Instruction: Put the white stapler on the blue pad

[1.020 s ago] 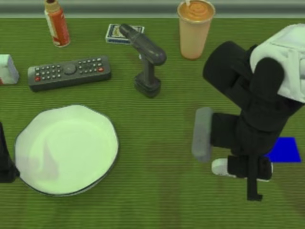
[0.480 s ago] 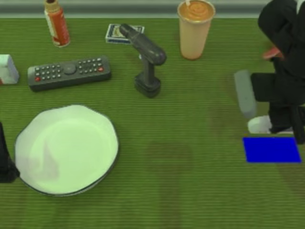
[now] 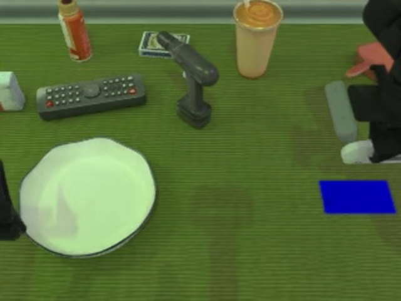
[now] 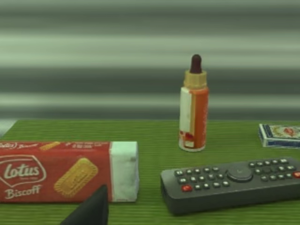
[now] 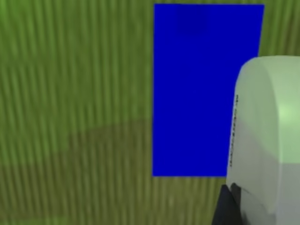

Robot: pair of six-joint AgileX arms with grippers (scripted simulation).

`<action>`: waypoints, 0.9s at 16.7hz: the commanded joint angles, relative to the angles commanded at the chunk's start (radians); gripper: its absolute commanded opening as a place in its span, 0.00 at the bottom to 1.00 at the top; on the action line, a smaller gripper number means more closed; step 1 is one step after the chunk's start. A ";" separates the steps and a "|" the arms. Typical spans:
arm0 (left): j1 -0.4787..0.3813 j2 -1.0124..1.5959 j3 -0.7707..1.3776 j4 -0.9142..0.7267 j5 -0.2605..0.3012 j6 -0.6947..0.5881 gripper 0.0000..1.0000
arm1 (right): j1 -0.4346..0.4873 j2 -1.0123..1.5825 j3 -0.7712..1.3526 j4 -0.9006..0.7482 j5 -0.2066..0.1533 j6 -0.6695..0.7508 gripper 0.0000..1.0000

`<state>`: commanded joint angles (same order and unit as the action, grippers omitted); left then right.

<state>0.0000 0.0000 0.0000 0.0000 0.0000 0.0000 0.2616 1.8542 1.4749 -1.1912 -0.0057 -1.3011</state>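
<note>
The white stapler (image 3: 356, 152) hangs at the table's right side, just behind the blue pad (image 3: 357, 197), and only its rounded off-white end shows under the arm. My right gripper (image 3: 376, 152) is shut on it. In the right wrist view the stapler (image 5: 267, 140) fills the near corner, overlapping one long edge of the blue pad (image 5: 206, 89), with a dark fingertip (image 5: 225, 208) against it. The pad lies flat on the green mat with nothing on it. My left gripper (image 3: 6, 216) is parked at the table's left edge.
A white plate (image 3: 88, 195) sits front left. Behind it lie a grey remote (image 3: 91, 95) and a dark drill (image 3: 193, 78). At the back stand an orange bottle (image 3: 74, 30), a card box (image 3: 150, 45) and a tan cup (image 3: 256, 37). A biscuit box (image 4: 65, 171) lies far left.
My right arm has carried the stapler rightward and toward the back, from in front of the pad to just behind it. The pad, half covered before, now shows whole.
</note>
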 joint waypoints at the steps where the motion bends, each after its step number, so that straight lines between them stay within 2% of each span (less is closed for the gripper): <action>1: 0.000 0.000 0.000 0.000 0.000 0.000 1.00 | 0.000 0.001 -0.002 0.003 0.000 0.000 0.00; 4: 0.000 0.000 0.000 0.000 0.000 0.000 1.00 | -0.001 0.022 -0.052 0.075 -0.001 0.002 0.00; 10: 0.000 0.000 0.000 0.000 0.000 0.000 1.00 | -0.002 0.107 -0.225 0.340 0.000 0.003 0.00; 15: 0.000 0.000 0.000 0.000 0.000 0.000 1.00 | -0.001 0.123 -0.253 0.374 0.001 0.002 0.00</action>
<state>0.0000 0.0000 0.0000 0.0000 0.0000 0.0000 0.2602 1.9772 1.2219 -0.8173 -0.0051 -1.2989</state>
